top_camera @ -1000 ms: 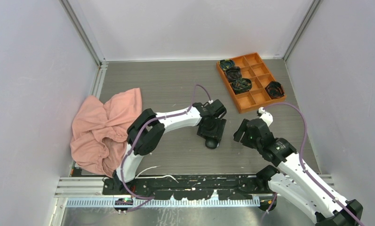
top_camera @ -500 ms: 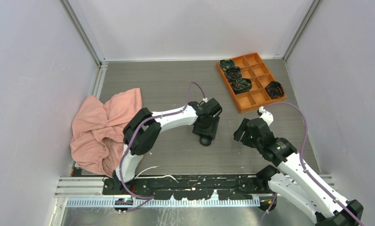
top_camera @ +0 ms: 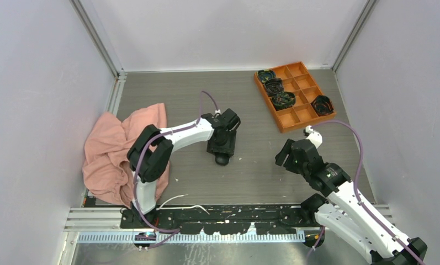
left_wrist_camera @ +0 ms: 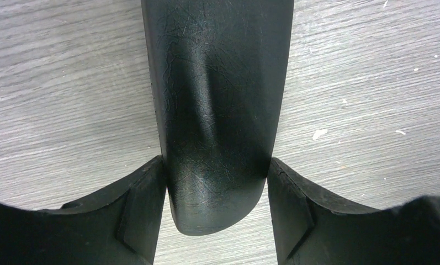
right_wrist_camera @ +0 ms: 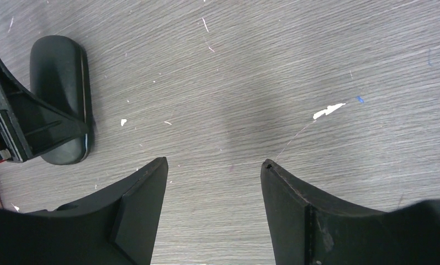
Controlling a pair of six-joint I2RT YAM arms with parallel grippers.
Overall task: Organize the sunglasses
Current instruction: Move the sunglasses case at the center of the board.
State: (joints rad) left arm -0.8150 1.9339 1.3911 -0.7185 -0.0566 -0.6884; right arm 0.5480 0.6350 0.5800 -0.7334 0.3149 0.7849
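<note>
The sunglasses are out of view in every frame. A closed black oblong glasses case point(left_wrist_camera: 217, 99) lies on the grey table, and my left gripper point(left_wrist_camera: 216, 161) is shut on its rounded near end. From above, the left gripper point(top_camera: 222, 148) sits over the case point(top_camera: 222, 159) at the table's middle. The right wrist view shows the case point(right_wrist_camera: 60, 72) at far left with the left gripper's fingers point(right_wrist_camera: 24, 118) clamped on it. My right gripper point(top_camera: 284, 154) point(right_wrist_camera: 213, 163) is open and empty above bare table, to the right of the case.
An orange divided tray point(top_camera: 305, 114) stands at the back right, with several dark coiled bundles point(top_camera: 274, 86) in its compartments. A crumpled pink cloth point(top_camera: 121, 149) lies at the left, by the left arm's base. White walls enclose the table.
My left gripper has moved left and slightly back across the table, taking the black case with it. The right arm has barely moved.
</note>
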